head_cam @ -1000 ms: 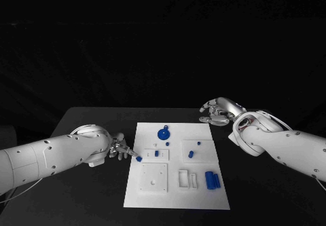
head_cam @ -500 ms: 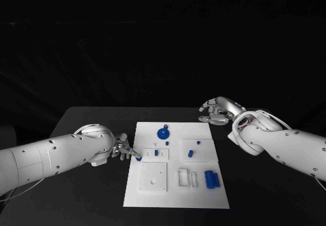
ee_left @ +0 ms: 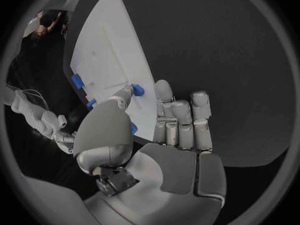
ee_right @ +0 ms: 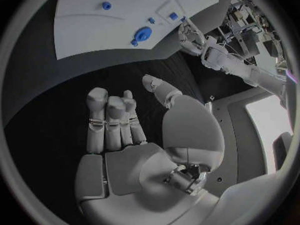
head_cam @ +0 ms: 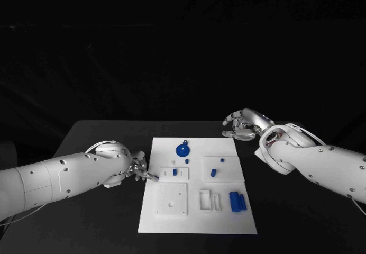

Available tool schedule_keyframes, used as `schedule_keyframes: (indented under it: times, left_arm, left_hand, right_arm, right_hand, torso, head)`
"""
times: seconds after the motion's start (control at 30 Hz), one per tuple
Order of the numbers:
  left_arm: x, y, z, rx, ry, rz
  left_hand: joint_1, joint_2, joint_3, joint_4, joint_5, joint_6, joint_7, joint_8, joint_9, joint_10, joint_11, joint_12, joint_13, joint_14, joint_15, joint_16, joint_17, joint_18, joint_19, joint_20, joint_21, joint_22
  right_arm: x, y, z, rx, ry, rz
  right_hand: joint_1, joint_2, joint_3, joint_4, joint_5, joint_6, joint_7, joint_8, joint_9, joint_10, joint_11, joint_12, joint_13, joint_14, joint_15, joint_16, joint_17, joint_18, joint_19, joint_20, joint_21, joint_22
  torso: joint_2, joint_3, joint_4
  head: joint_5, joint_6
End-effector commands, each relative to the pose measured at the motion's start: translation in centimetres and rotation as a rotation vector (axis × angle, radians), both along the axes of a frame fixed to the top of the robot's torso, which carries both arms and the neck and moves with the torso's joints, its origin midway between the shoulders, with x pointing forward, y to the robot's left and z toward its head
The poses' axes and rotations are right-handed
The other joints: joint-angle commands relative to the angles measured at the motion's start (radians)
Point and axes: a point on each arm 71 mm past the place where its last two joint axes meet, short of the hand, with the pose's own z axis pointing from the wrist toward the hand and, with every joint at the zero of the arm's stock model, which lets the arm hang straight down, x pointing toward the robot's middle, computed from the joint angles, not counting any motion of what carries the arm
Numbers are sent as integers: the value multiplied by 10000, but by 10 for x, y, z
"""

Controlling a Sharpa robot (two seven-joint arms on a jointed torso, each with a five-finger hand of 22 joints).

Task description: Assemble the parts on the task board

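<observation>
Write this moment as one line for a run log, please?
left hand: at task board left edge, thumb at small blue part | right hand: off board, holding nothing, fingers curled | blue parts on board

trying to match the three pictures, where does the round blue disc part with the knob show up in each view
Head view: the round blue disc part stands near the far edge of the white task board.
Left wrist view: I cannot pick it out; the blue pieces there are not clearly the disc.
Right wrist view: the disc stands at the board's edge nearest the right robot hand.
Shared landmark: the white task board.
</observation>
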Motion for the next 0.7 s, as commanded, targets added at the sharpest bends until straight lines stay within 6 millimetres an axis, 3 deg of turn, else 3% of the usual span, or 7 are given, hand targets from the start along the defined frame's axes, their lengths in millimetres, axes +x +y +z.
schedule_keyframes:
  times: [0.03, 0.3, 0.57, 0.7]
  left_arm:
    - [1, 0, 0, 293, -58, -67]
    - [2, 1, -1, 212, 13, 48]
    - [2, 3, -2, -274, 269, 331]
    - [2, 7, -3, -777, 448, 728]
  left_hand:
    - [612, 137, -611, 799, -10, 46, -33, 125, -87, 86, -41, 76, -9, 156, -64, 55, 1, 88, 69, -1300, 80, 158]
    - [816, 874, -1689, 879, -9, 51, -58, 250, -292, 116, -48, 90, -88, 180, -79, 57, -37, 87, 66, -1313, 48, 114]
    - [1139, 1294, -2387, 882, -10, -59, -16, 256, -555, 21, -9, 14, -207, 108, -42, -37, -118, 79, 28, -1317, -19, 101]
    - [1635, 1649, -2668, 879, -2, -276, 86, 139, -723, -203, 92, -120, -305, -57, 52, -214, -220, 31, -97, -1277, -98, 101]
  right_arm:
    - [-1, 2, -1, -115, 11, 160]
    - [-1, 2, -1, -119, 18, 158]
    - [-1, 2, -1, -121, 23, 156]
    - [0, 1, -1, -128, 32, 151]
  right_hand:
    - [-19, 48, -27, -38, -28, -16, 75, 33, -13, -68, 19, 46, -10, 6, -16, -28, 16, 682, -6, -45, -42, 170]
    - [-22, 49, -27, -37, -27, -13, 74, 35, -13, -68, 18, 48, -13, 6, -16, -28, 16, 682, -6, -45, -42, 170]
    - [-23, 49, -26, -37, -26, -12, 74, 35, -13, -68, 18, 49, -15, 6, -17, -29, 16, 682, -6, -45, -43, 170]
    - [-22, 49, -26, -39, -24, -12, 74, 36, -13, -68, 17, 50, -16, 6, -17, -29, 17, 682, -6, -45, -43, 170]
  torso:
    - [2, 1, -7]
    - [5, 4, -2]
    - [1, 0, 0]
    - [0, -1, 3]
  head:
    - [-15, 0]
    - [-28, -13]
    - [-29, -8]
    - [-21, -4]
